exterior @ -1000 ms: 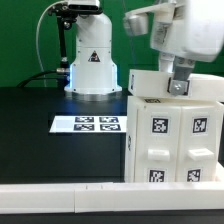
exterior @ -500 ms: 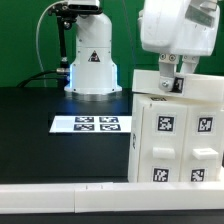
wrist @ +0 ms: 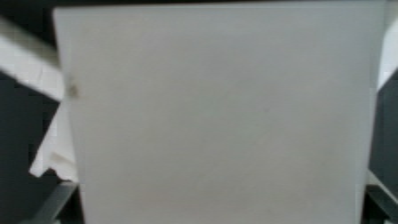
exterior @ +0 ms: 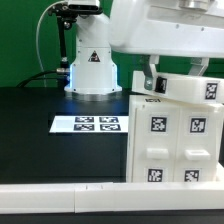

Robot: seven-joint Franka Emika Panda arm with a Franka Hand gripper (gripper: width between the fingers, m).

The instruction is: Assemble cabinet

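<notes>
Exterior view shows us the cabinet (exterior: 176, 140) standing upright on the black table (exterior: 40, 120) at the exterior view's right, its panelled front facing the camera and carrying several square black-and-white tags; a flat white panel (exterior: 185, 88) lies tilted across its top, with one tag near its far end at the exterior view's right; the robot arm (exterior: 165, 28) fills the upper part of this view, and the gripper (exterior: 153, 82) comes down onto the near end of that tilted panel, one dark finger (exterior: 148, 76) reaching down over the panel's side face; we cannot tell from either view how far apart the fingers stand or whether they have hold of the panel; the marker board (exterior: 90, 124) lies flat on the table, well apart from the cabinet toward the exterior view's left, in front of the robot base (exterior: 90, 62); a long white rail (exterior: 60, 199) runs along the near edge of the table; in the wrist view we see a broad plain white surface (wrist: 214, 110), blurred, covering nearly everything, with dark table at the sides.
</notes>
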